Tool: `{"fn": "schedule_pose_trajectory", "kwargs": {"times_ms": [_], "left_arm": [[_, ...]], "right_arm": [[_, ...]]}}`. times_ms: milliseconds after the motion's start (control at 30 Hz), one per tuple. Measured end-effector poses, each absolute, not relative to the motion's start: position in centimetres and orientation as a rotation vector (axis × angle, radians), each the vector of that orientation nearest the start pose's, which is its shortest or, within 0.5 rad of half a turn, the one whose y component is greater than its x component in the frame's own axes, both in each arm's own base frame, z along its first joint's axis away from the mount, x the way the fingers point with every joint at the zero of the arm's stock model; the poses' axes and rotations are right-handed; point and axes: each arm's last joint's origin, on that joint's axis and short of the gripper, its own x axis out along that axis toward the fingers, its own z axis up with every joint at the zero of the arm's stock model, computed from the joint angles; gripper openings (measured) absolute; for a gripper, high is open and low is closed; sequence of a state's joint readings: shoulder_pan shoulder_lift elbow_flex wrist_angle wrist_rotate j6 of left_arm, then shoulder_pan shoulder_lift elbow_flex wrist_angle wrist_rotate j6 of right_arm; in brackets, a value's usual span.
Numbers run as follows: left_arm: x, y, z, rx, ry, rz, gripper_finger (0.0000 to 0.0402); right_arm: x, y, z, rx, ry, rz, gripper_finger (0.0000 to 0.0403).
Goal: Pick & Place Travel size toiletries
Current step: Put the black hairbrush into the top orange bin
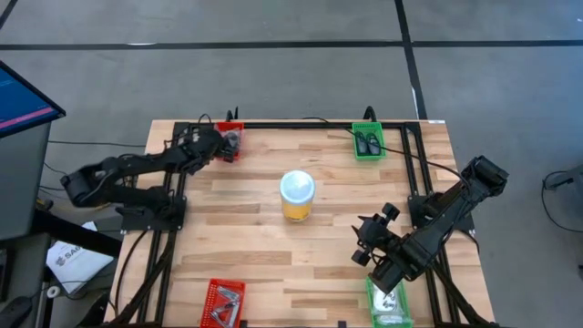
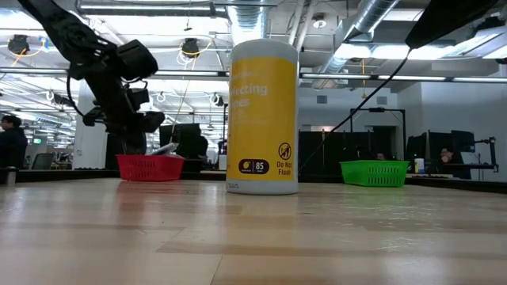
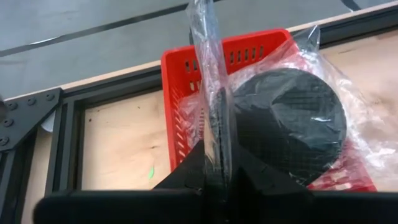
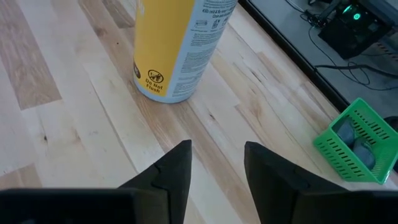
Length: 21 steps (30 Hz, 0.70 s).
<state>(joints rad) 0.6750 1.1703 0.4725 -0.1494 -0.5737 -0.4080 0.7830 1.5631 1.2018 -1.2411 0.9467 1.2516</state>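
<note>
Now, packet: a clear packet (image 3: 280, 118) with a black roundish piece inside lies over the far red tray (image 3: 186, 81), its loose plastic edge standing up between the left pincer's fingers.
Left pincer: the left pincer (image 1: 221, 146) is over the far red tray at the counter's far left corner, closed on the packet's plastic edge; the low view shows it just above the tray's rim.
Other toiletries: small dark items sit in the far green tray (image 1: 368, 144); a clear packet with white contents (image 1: 390, 305) lies in the near green tray (image 1: 373, 305); thin silvery bits (image 1: 224, 308) lie in the near red tray (image 1: 215, 292).
Right pincer: the right pincer (image 4: 216, 168) hangs over bare wood near the near green tray, fingers apart and gripping nothing.
Jar: the yellow jar (image 1: 297, 197) with a pale lid stands upright at mid-counter, well apart from all four trays.
Counter: the counter (image 1: 237, 237) is pale wooden planks inside a black frame.
Background: a person (image 2: 11, 142) is in the room beyond.
</note>
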Motion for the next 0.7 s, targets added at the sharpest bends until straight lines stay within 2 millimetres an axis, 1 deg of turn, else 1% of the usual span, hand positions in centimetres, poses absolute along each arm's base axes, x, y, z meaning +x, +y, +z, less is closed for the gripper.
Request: {"fn": "schedule_pose_trajectory", "kwargs": {"times_ms": [100,300,700], "left_arm": [[15.11,14.11,16.41,-0.376,0.652,1.338,0.0039],[15.62,14.45,16.43,-0.389,0.602,1.314,0.0073],[15.76,14.54,16.57,-0.384,0.581,1.308,0.0098]], "right_arm": [[20.49,17.07,25.24,-0.08,0.718,-0.664,0.0139],[20.47,17.05,25.24,-0.082,0.72,-0.664,0.0134],[20.47,17.05,25.24,-0.082,0.72,-0.664,0.0138]]}}
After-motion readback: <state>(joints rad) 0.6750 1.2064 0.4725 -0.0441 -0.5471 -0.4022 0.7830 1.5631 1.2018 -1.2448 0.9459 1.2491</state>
